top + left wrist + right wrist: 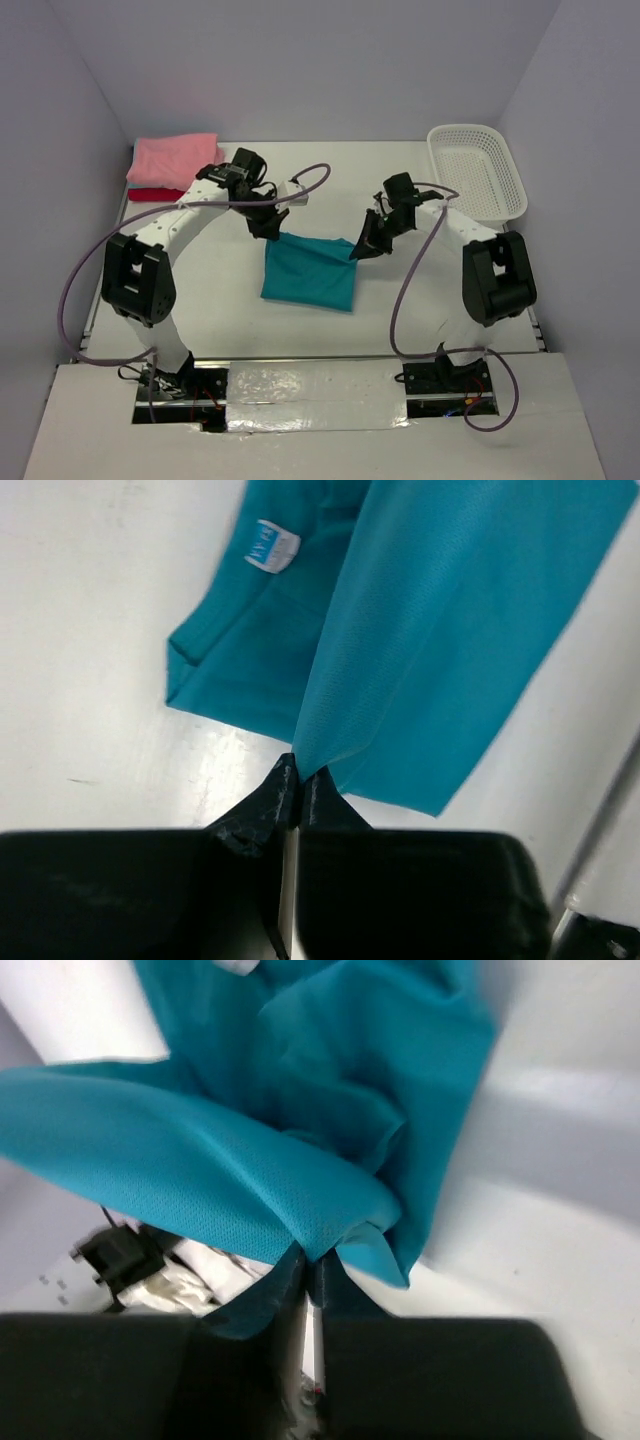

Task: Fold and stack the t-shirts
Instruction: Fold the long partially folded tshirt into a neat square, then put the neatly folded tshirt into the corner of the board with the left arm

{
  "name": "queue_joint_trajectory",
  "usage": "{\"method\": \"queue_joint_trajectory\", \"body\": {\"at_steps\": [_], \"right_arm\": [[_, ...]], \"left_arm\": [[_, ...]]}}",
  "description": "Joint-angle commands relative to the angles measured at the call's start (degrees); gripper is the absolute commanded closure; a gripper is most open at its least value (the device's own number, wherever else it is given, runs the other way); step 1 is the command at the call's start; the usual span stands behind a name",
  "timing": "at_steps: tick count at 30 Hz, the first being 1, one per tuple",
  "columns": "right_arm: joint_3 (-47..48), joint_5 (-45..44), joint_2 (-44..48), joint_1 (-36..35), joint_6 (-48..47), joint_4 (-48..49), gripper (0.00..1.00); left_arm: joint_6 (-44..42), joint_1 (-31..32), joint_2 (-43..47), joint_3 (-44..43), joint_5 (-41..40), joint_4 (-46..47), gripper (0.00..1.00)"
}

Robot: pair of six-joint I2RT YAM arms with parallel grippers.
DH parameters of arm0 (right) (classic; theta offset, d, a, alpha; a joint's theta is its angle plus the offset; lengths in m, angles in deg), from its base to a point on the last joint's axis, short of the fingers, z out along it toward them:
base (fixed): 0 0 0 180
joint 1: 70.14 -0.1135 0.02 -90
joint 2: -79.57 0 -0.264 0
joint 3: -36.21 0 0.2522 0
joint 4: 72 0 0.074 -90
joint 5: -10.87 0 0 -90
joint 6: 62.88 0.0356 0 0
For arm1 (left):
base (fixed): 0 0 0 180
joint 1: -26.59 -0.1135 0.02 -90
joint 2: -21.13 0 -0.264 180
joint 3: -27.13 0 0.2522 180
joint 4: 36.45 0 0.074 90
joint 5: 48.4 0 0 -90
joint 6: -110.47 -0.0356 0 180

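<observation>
At mid-table (420,320) lies the teal-blue t-shirt (308,275), its near part flat on the top. My left pincer (297,780) is clamped tight on its far-left corner, and my right pincer (310,1265) is pinched closed on the far-right corner, w/ cloth bunched at the tips. Far left, the salmon-pink t-shirt (175,157) sits folded atop the red t-shirt (155,194). Far right, well apart, is the white lattice basket (478,172).

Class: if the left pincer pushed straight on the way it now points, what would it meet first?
The teal-blue t-shirt held in the left pincer itself; behind that cloth, probably the table, though depth is unclear.
</observation>
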Motion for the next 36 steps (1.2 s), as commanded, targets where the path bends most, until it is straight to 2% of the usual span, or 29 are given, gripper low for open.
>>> {"method": "queue_joint_trajectory", "body": {"at_steps": [1,2,3,4,5,6,7,10,12,13,14,16,18,19,20,21,22,23,27,32,36], "right_arm": [[4.9,-2.5,-3.2,2.9,-1.4,1.6,0.72],[6.1,-2.7,-5.6,3.5,-1.2,1.9,0.64],[7.3,-3.1,-6.8,4.0,-1.1,2.0,0.56],[10.5,-4.2,-8.2,5.0,-1.0,1.8,0.39],[12.5,-4.7,-11.1,5.3,-1.1,1.5,0.33],[14.7,-5.3,-12.6,5.8,-1.9,0.4,0.31],[19.8,-6.9,-14.2,6.4,-2.3,-0.7,0.25],[28.4,-11.5,-17.2,7.0,-4.3,-4.5,0.21],[29.9,-13.2,-14.6,6.8,-5.7,-4.3,0.07],[29.0,-13.7,-13.0,6.6,-6.0,-3.7,0.05],[27.5,-13.9,-11.2,5.8,-6.5,-2.7,0.00],[21.1,-13.2,-5.5,4.3,-7.2,0.8,0.00],[16.5,-12.4,-2.4,1.0,-6.7,4.4,0.01],[11.9,-11.7,-0.1,-0.5,-5.8,6.0,0.13],[9.7,-9.5,0.5,-2.8,-4.8,10.4,0.34],[6.0,-8.5,1.1,-3.9,-3.5,13.1,0.78],[4.9,-7.4,0.8,-4.8,-2.2,15.3,0.95],[4.0,-6.6,0.0,-5.3,0.8,17.3,1.00],[2.9,-7.0,-6.8,-5.8,5.8,22.4,1.00],[2.1,-12.4,-13.8,-4.6,7.8,23.0,1.00],[-2.2,-13.7,-14.2,-3.5,10.1,25.3,1.00]], "left_arm": [[3.8,-1.9,-3.4,-2.7,-1.9,4.2,0.89],[4.5,-2.0,-4.2,-2.8,-2.5,4.9,0.73],[5.8,-2.1,-6.2,-3.1,-3.4,6.2,0.67],[6.8,-2.2,-7.1,-3.1,-6.0,7.2,0.47],[8.4,-2.4,-8.1,-3.1,-7.7,8.5,0.07],[11.2,-2.8,-10.2,-3.5,-9.5,11.1,0.01],[12.3,-3.3,-11.2,-4.0,-12.1,12.1,0.01],[19.0,-6.2,-14.4,-9.1,-17.8,15.0,0.01],[24.3,-9.2,-15.1,-14.6,-18.7,15.1,0.01],[25.4,-10.3,-14.8,-16.1,-18.0,14.4,0.00],[26.9,-11.2,-13.1,-17.0,-15.7,14.5,0.01],[26.1,-11.8,-10.1,-15.0,-12.7,16.5,0.01],[25.3,-10.9,-4.4,-8.7,-8.6,18.8,0.05],[25.3,-10.4,-2.9,-6.4,-6.4,19.9,0.09],[24.8,-9.6,-1.5,-3.4,-2.7,19.6,0.37],[24.3,-7.3,-1.4,-2.6,-1.7,18.6,0.50],[23.9,-6.1,-1.8,-2.3,-0.8,17.2,0.63],[23.7,-4.9,-3.1,-1.3,0.3,15.1,0.80],[27.1,-2.4,-6.2,2.5,1.6,18.6,0.84],[30.1,-3.3,-12.7,3.4,-4.8,21.0,0.87],[30.9,-4.3,-15.1,4.8,-5.5,21.5,0.89]]}}
